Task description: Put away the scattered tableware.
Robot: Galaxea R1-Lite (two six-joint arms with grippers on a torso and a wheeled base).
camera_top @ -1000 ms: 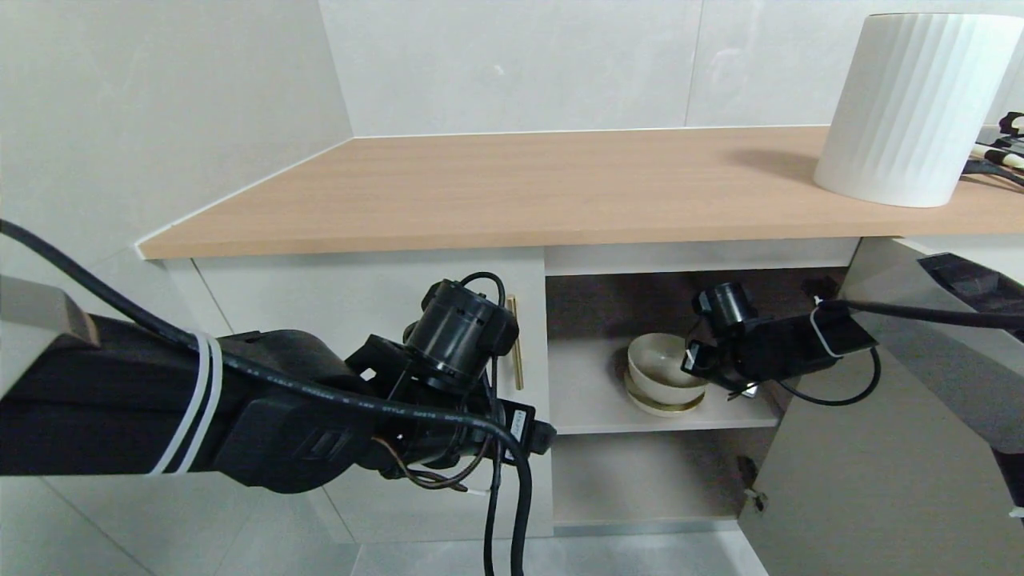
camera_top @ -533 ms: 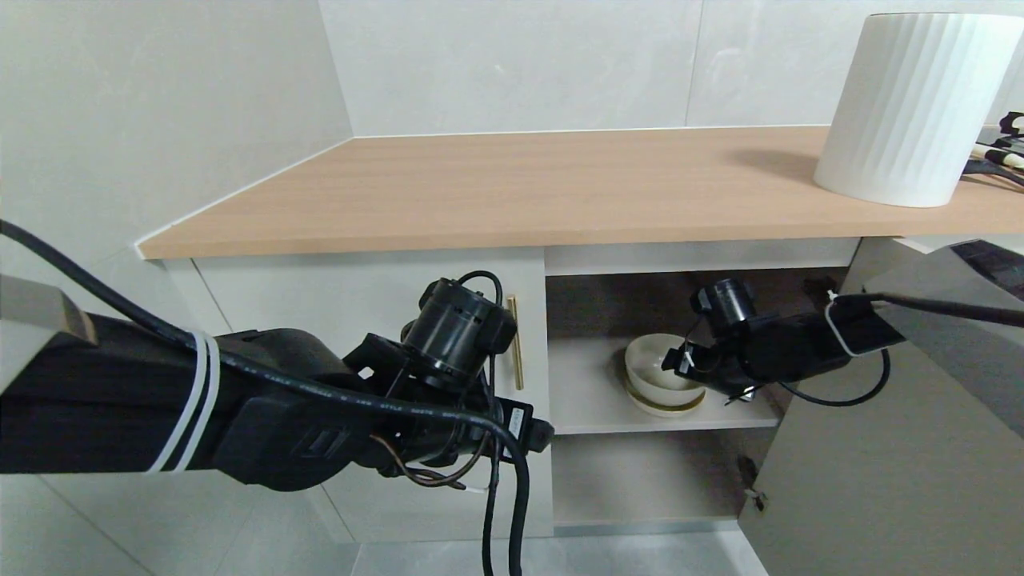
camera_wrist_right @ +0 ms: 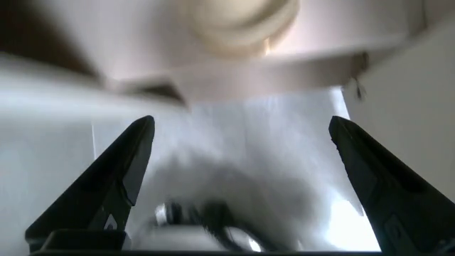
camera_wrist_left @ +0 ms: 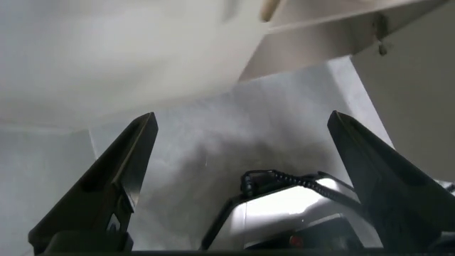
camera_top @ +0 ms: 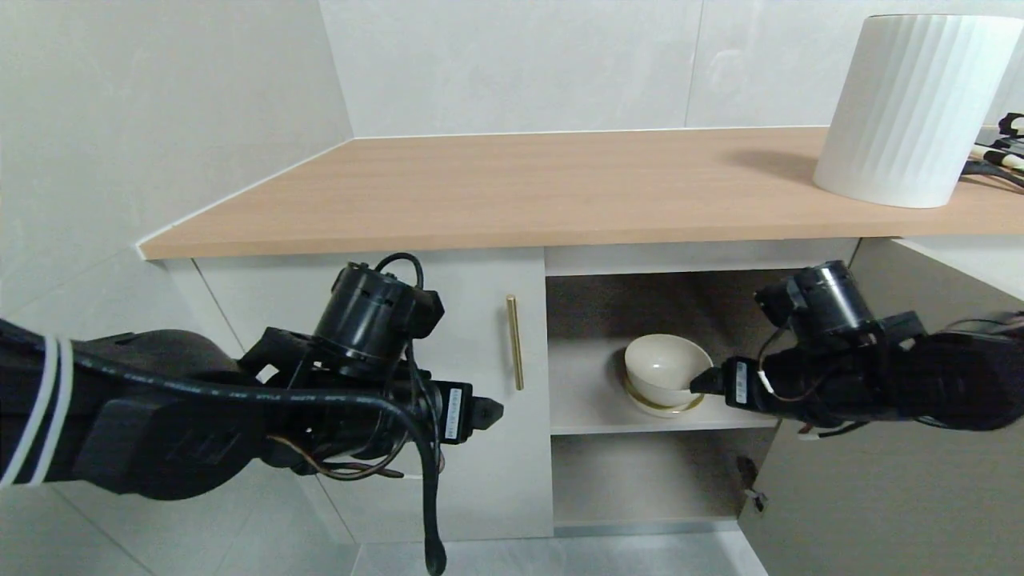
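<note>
The cream ceramic bowl (camera_top: 666, 366) sat on a gold-rimmed plate (camera_top: 660, 406) on the upper shelf (camera_top: 584, 400) of the open cabinet, under the wooden tabletop (camera_top: 520, 188). Our right gripper (camera_top: 702, 382), a second earlier inside beside the bowl, had drawn back past the shelf edge, fingers spread and empty; we judged the bowl delivered. Our left gripper (camera_top: 488, 412), likewise spread and empty, had retreated leftward before the closed white door (camera_top: 376, 276).

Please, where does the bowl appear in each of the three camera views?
Head view: the bowl stands on the shelf inside the open cabinet.
Left wrist view: not in it.
Right wrist view: the bowl is at the top edge, on the shelf, blurred.
Shared landmark: the open cabinet door.
</note>
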